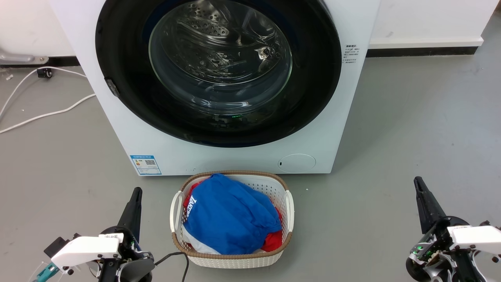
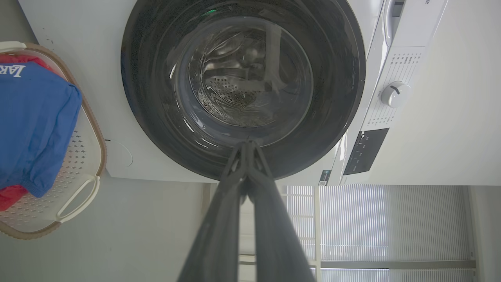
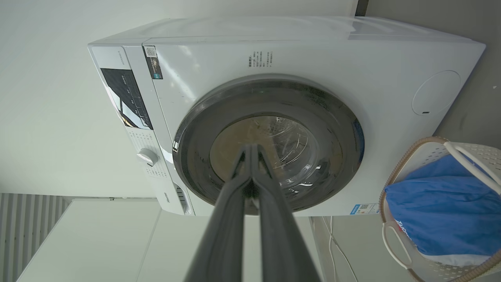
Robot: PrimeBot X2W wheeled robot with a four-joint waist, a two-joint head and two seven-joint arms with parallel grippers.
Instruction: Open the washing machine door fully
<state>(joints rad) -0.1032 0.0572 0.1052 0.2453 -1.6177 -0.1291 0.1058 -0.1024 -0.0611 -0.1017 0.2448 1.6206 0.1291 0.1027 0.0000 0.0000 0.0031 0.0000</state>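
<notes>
On the grey floor [image 1: 411, 117] ahead, the washing machine [image 1: 235, 158] stands with the washing machine door [image 1: 219, 66] shut flat against its front. The left gripper [image 1: 136, 191] and right gripper [image 1: 418, 181] hover low either side of a laundry basket [image 1: 290, 207], both jaws clenched, holding nothing

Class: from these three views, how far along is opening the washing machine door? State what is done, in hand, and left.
Done: nothing; the door lies closed against the washing machine. In hand: nothing; the left gripper and right gripper are shut, low either side of the basket, apart from the door. Left: reach the door and swing it fully open.
</notes>
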